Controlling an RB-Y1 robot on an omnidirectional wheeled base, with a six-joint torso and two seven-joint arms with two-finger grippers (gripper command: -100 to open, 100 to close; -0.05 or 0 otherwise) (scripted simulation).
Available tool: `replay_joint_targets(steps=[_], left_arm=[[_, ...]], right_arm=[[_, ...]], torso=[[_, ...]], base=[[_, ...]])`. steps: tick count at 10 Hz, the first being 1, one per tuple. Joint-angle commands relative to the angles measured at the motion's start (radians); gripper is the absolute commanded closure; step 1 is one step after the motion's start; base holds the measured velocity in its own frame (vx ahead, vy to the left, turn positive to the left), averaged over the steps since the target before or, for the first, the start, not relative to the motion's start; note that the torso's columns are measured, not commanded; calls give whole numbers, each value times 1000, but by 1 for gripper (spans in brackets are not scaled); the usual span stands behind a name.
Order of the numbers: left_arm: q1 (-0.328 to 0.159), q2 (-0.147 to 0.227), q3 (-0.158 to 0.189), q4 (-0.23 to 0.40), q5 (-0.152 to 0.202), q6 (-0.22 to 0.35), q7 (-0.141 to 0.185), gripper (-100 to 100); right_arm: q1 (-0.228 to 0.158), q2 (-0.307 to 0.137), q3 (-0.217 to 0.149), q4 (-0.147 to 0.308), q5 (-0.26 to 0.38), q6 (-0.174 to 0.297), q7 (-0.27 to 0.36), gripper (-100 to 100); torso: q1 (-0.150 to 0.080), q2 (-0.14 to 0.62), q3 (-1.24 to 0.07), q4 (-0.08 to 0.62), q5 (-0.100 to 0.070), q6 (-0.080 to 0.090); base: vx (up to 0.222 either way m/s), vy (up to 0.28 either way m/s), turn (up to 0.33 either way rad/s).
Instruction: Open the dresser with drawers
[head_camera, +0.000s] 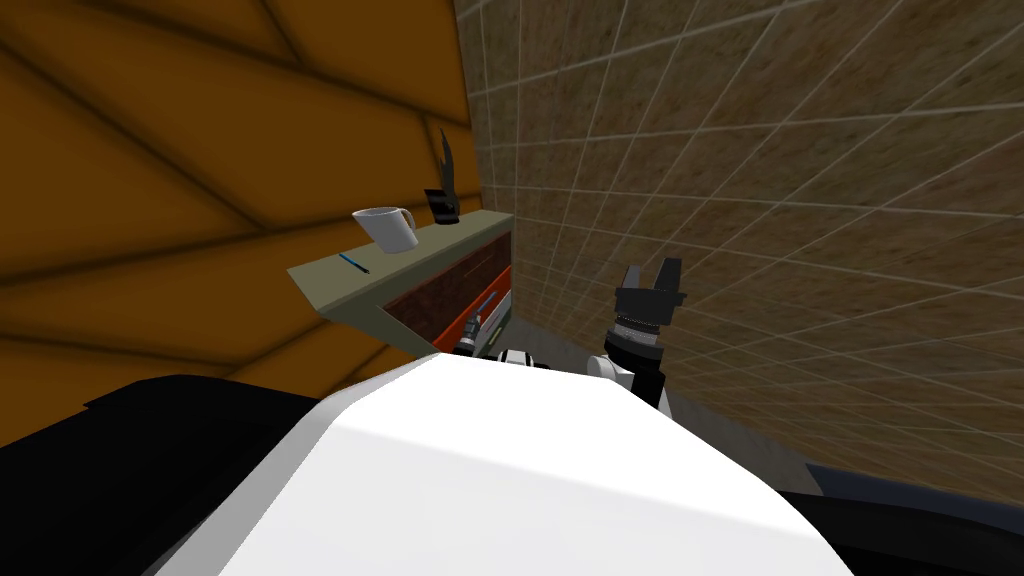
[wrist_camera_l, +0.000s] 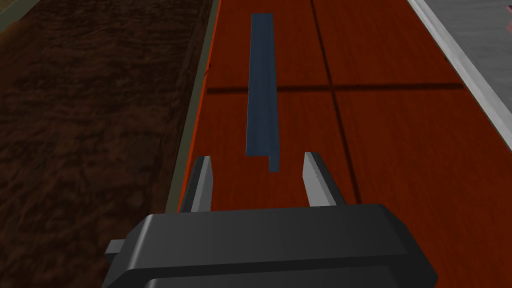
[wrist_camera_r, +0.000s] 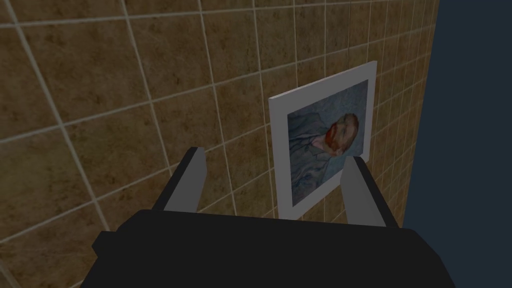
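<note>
The dresser (head_camera: 340, 285) is standing against an orange wall at about eleven o'clock from the robot, its olive top carrying, from left to right, a blue pen (head_camera: 353, 263), a white mug (head_camera: 388, 228) and a black holder (head_camera: 443, 205) with a dark quill-like blade rising from it. Below the top, a brown drawer front (wrist_camera_l: 90, 125) is sitting beside a red drawer front (wrist_camera_l: 400, 150), with a thin olive strip running between them. A long blue-grey handle (wrist_camera_l: 262, 85) is lying along the red front.

The left end effector (wrist_camera_l: 258, 158) is hovering close over that red front with its fingers released and spread. The near end of the handle is sitting at twelve o'clock from it, just ahead of the gap between the fingertips, and neither finger appears to be touching the bar. To the right, at about one o'clock from the robot, the right end effector (head_camera: 650, 270) is pointing up toward a tiled wall, its fingers likewise released and grasping nothing.

The task looks to be at its approach stage. No gap marking a pulled-out drawer can be made out, so the dresser is judged to be closed. What appears to be remaining is the advance onto the handle, the clench around it, and the pull outward.
</note>
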Motion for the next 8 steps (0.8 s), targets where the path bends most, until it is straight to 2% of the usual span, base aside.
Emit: replay_joint_targets(steps=[1,4,5,6,8], left_arm=[[1,-10,-4,-13,-3,13,-7,100],[3,-15,-7,-21,-4,20,-10,100],[5,17,-7,-22,-4,14,-10,-100],[6,29,-8,-22,-3,7,-9,-100],[10,28,-7,-3,0,-16,-2,-100]], right_arm=[[0,0,0,0,0,0,0,0],[0,0,0,0,0,0,0,0],[0,0,0,0,0,0,0,0],[0,0,0,0,0,0,0,0],[0,0,0,0,0,0,0,0]], torso=[[-6,2,1,0,-1,0],[-2,-1,0,0,0,0],[5,-3,-2,-1,1,0],[8,-4,-2,-1,2,0],[7,-4,-2,-1,2,0]], base=[[-83,-162,18],[-56,-146,8],[-1,-6,-5],[20,61,-5],[73,157,-15]])
